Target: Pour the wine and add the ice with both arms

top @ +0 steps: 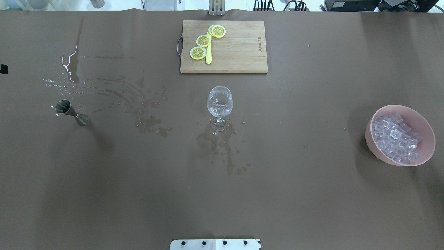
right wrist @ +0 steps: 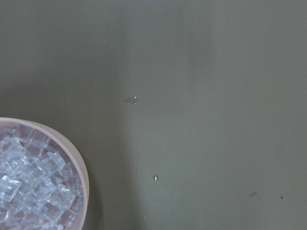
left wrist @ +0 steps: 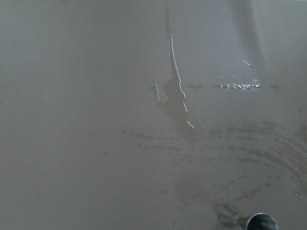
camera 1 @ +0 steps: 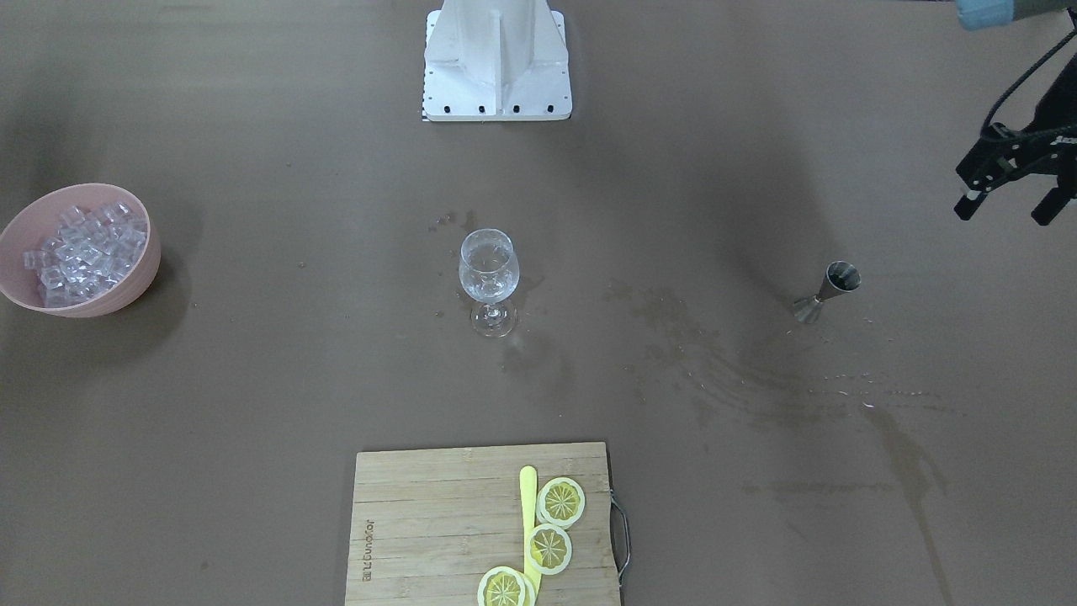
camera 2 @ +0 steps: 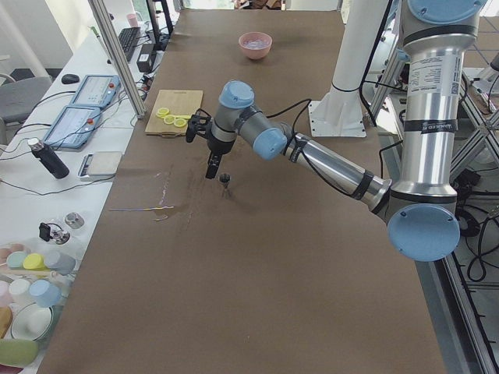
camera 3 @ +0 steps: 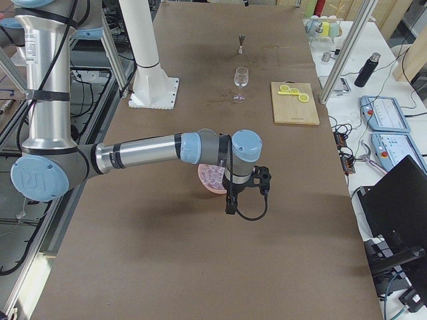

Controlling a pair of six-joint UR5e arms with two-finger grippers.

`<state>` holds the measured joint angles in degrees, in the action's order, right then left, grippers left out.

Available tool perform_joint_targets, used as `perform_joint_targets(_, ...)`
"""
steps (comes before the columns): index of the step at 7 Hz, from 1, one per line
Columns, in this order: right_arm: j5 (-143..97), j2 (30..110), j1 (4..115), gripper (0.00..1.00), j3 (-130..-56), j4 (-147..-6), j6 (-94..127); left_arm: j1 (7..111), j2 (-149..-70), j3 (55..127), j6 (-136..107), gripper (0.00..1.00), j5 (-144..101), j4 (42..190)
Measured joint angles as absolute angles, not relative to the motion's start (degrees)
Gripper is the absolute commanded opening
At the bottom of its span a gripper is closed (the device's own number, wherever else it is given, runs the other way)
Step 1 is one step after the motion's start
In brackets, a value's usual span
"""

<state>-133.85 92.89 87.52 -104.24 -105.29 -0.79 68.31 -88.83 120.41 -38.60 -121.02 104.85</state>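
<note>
The left pincer (camera 1: 1008,206) hangs wide and empty up beside the jigger (camera 1: 829,292), the right pincer (camera 3: 244,193), its spread untellable, hovers by the ice (camera 1: 84,248) in its bowl (camera 1: 126,296), and a skewed grasp could tip the jigger on the wet table (camera 1: 252,421).

Ice (top: 395,137): many small clear cubes, heaped in a pink bowl (top: 431,140) at the right end of the worktop (top: 222,194).

Left arm (camera 2: 335,167): stretched out low. Its gripper (camera 1: 1005,210) hangs empty above the worktop, fingers spread.

Right arm (camera 3: 140,153): reaches out level. Its gripper (camera 3: 247,197) points down beside the bowl; jaw state unclear.
</note>
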Motion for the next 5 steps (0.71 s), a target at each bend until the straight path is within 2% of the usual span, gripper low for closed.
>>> perform_joint_targets(4,-133.7,92.9,87.5,1.0,-104.2,-105.3,-0.8,60.1,-87.2,123.6,-42.1,0.97,-111.6,112.2)
perform_joint_targets(5,-133.6,92.9,87.5,1.0,-104.2,-105.3,-0.9,58.2,-86.3,123.6,-43.3,0.93,-110.9,113.3)
